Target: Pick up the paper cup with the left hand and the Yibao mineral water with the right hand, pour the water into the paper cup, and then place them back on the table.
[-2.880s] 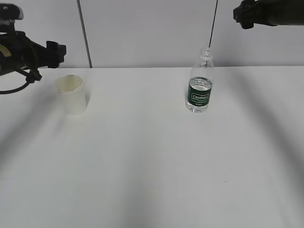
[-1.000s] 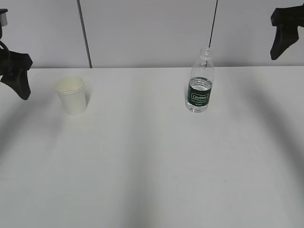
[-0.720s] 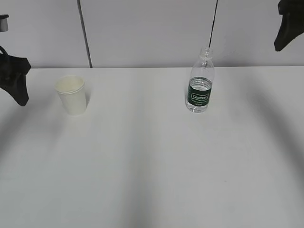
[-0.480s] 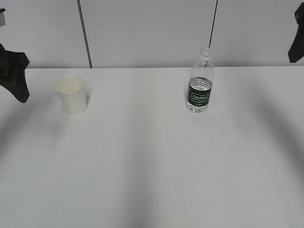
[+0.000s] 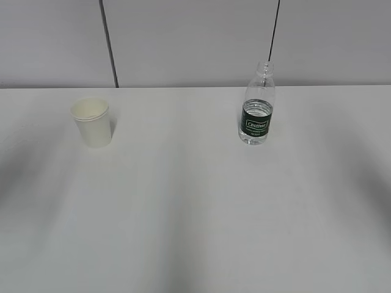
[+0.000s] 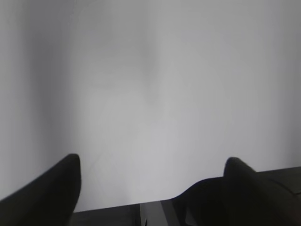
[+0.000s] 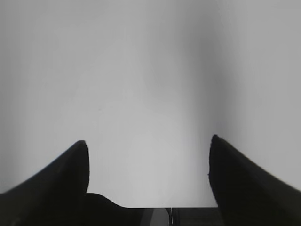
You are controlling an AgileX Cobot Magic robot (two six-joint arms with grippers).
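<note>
The white paper cup (image 5: 92, 122) stands upright on the white table (image 5: 195, 207) at the left. The Yibao mineral water (image 5: 257, 105), a clear capless bottle with a dark green label, stands upright at the right. Both arms are out of the exterior view. My left gripper (image 6: 153, 162) is open and empty in the left wrist view, over bare white tabletop. My right gripper (image 7: 148, 143) is open and empty in the right wrist view, also over bare tabletop. Neither wrist view shows the cup or the bottle.
A grey wall (image 5: 195, 36) with two dark vertical seams rises behind the table's far edge. Soft shadows fall across the tabletop at both sides.
Both arms have drawn back outward and left the exterior view, the left to the left, the right to the right. The cup and bottle have not moved.
</note>
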